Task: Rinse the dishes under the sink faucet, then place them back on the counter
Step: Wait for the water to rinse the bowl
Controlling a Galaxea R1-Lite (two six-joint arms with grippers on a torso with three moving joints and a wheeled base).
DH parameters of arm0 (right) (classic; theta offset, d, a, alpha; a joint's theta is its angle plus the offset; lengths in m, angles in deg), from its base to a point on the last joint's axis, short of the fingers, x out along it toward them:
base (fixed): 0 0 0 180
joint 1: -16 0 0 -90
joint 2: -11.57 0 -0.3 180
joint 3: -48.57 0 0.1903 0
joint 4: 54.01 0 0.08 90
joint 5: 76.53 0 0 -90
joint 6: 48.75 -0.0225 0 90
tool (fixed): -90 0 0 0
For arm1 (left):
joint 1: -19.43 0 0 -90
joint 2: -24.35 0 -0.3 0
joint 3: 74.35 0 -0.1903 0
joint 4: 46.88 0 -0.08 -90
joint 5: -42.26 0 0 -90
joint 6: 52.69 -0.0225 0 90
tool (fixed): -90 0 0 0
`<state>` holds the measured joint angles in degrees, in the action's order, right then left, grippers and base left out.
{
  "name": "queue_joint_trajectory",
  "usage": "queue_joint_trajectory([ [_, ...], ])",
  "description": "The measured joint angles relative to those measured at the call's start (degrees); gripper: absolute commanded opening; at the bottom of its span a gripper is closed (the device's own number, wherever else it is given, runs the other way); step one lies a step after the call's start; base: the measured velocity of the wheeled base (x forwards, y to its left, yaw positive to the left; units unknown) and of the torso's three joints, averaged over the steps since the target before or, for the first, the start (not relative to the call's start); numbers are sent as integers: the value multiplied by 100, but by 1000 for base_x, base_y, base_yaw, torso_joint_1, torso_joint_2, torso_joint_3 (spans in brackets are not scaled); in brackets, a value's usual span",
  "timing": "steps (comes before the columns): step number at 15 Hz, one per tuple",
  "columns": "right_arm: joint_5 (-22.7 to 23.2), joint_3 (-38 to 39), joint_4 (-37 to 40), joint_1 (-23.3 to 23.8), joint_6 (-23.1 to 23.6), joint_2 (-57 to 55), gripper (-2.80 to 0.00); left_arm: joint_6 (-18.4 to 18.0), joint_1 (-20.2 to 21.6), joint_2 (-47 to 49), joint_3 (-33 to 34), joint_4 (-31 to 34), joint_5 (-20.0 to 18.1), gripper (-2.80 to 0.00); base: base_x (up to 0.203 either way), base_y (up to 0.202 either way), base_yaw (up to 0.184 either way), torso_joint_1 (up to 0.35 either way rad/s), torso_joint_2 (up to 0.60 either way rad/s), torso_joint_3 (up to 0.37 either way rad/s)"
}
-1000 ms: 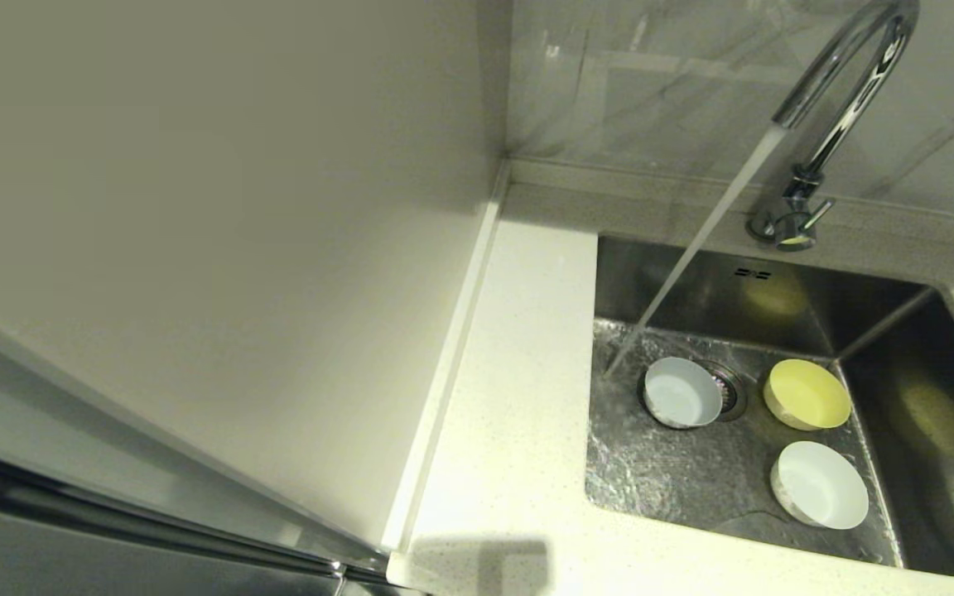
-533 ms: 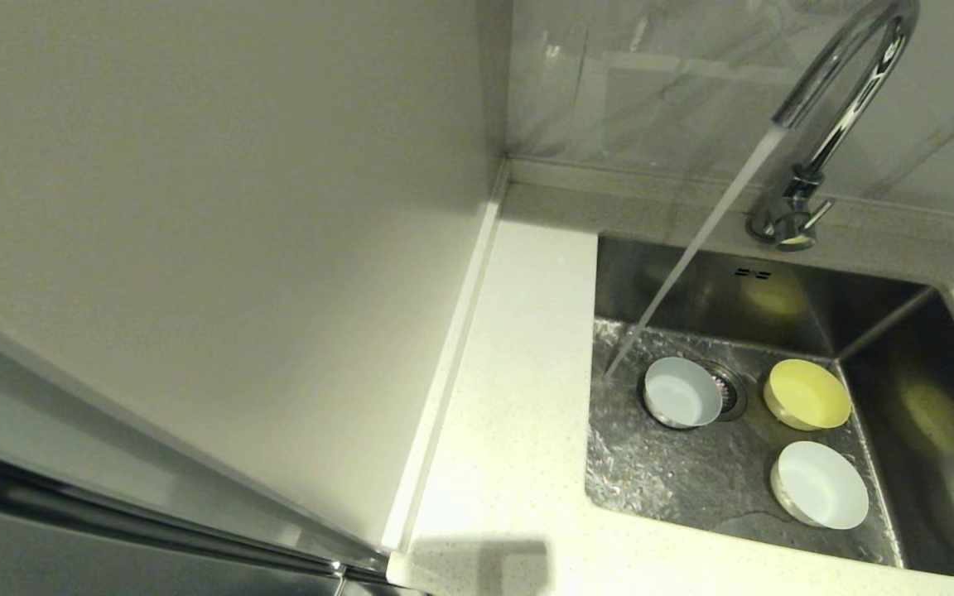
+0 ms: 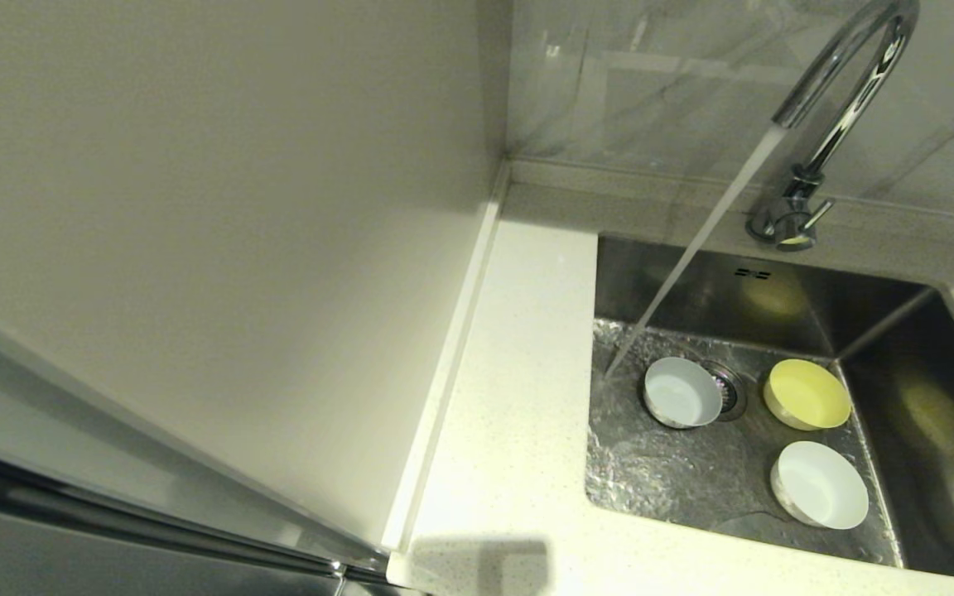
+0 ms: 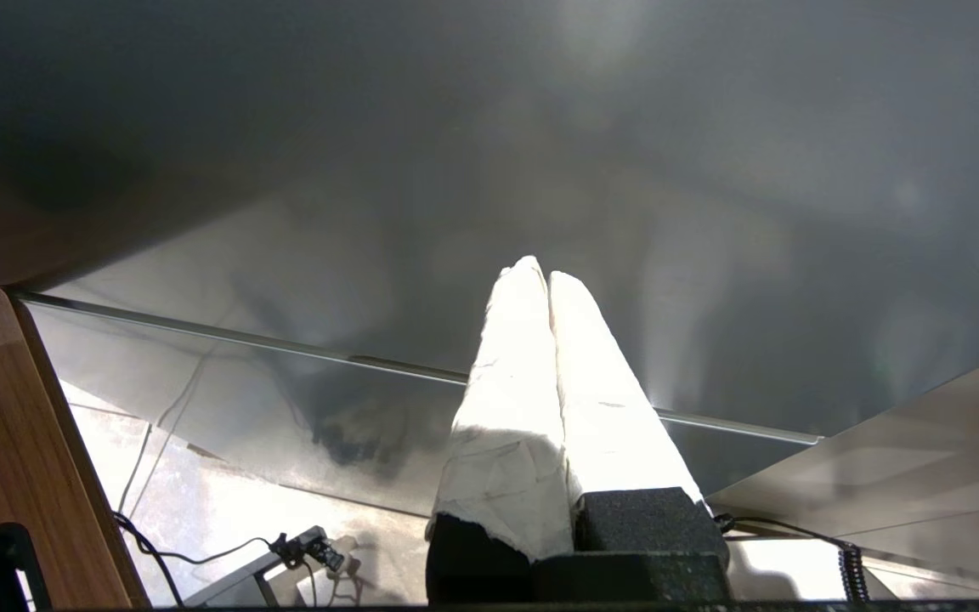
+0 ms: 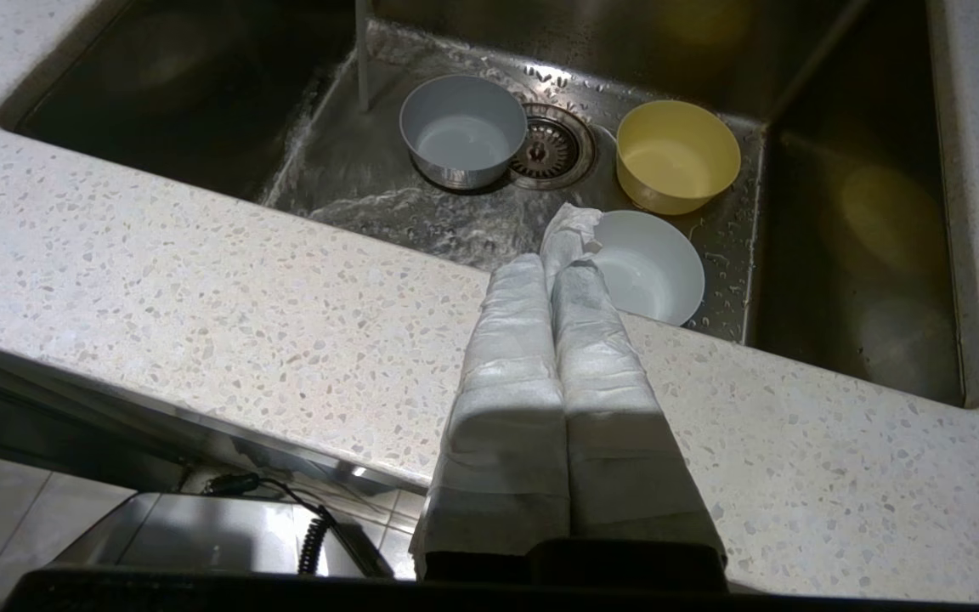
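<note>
Three small round bowls sat in the stainless steel sink: a pale bluish-white bowl by the drain, a yellow bowl and a white bowl. Water ran from the chrome gooseneck faucet, landing just beside the bluish one. Right hand hovered over the speckled white counter, fingers pressed together, holding nothing. Left hand was parked away, also closed and empty.

Each pincer wears white wrapping — seemingly creased tape or cloth — over two tapering fingers, set on black blocky bases.
</note>
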<state>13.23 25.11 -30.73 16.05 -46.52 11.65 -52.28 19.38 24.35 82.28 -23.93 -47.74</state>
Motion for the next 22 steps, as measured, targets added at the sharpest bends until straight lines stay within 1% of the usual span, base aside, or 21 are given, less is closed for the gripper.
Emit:
queue_joint_trajectory([
  [22,2,0,2,0,0,0,-280,-1,2,0,0,0,-2,-280,0,0,0,0,0,0],
])
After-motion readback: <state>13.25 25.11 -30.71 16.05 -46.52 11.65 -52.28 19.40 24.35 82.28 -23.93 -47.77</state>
